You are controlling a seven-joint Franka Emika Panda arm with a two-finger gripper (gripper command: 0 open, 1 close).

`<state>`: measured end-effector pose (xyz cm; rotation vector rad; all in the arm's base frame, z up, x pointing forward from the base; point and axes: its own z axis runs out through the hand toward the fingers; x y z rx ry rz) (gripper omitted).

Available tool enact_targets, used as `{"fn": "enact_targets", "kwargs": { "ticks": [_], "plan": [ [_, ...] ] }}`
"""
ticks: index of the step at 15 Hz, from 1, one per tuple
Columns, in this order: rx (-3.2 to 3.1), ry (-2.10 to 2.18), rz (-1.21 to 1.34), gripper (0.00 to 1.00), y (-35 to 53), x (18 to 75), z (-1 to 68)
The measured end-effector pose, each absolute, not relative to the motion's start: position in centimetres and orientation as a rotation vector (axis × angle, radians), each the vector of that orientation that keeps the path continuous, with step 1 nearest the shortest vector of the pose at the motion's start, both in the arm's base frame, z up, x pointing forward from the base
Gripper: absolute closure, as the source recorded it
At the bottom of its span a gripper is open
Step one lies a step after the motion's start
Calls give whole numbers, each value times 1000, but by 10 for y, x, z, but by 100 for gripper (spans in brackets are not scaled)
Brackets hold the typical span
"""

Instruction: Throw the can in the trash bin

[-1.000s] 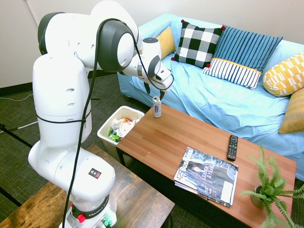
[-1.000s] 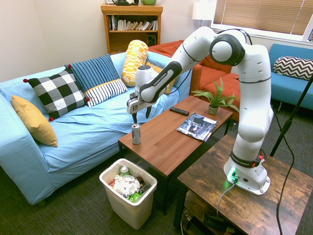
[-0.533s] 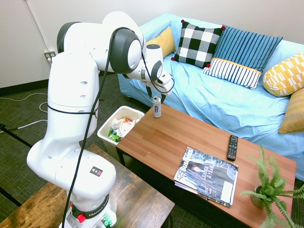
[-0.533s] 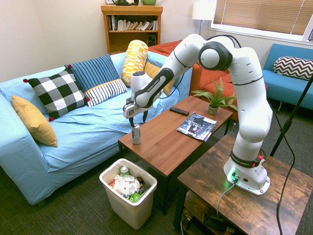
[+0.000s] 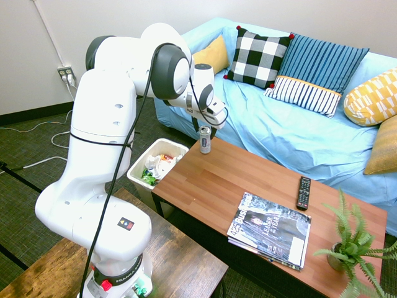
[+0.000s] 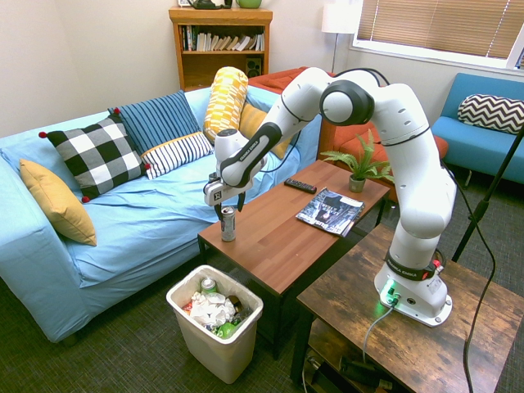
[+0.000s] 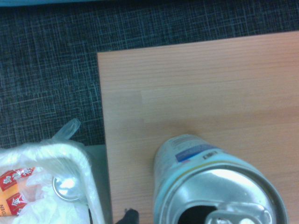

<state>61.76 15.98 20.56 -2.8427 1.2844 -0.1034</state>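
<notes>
Holding its fingers spread, the Franka gripper hovers at the drink can's top.
Second exterior view: wastebasket at the can's six o'clock; can upright on the coffee table; TV remote at two.

The can stands at one end of the table, the landmark. Beside that end is the bin. On the table lie magazines and a remote; behind it runs the sofa.
</notes>
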Motion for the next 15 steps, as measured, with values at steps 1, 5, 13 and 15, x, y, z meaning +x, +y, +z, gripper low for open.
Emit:
{"fn": "enact_targets", "kwargs": {
  "ticks": [1,5,13,15],
  "plan": [
    [-2843,1283,-104,100,161,619,204],
    [-2843,1282,-105,100,161,625,200],
    [-2842,1306,-81,100,160,630,201],
    [-2841,1318,-75,100,157,632,203]
  ]
}}
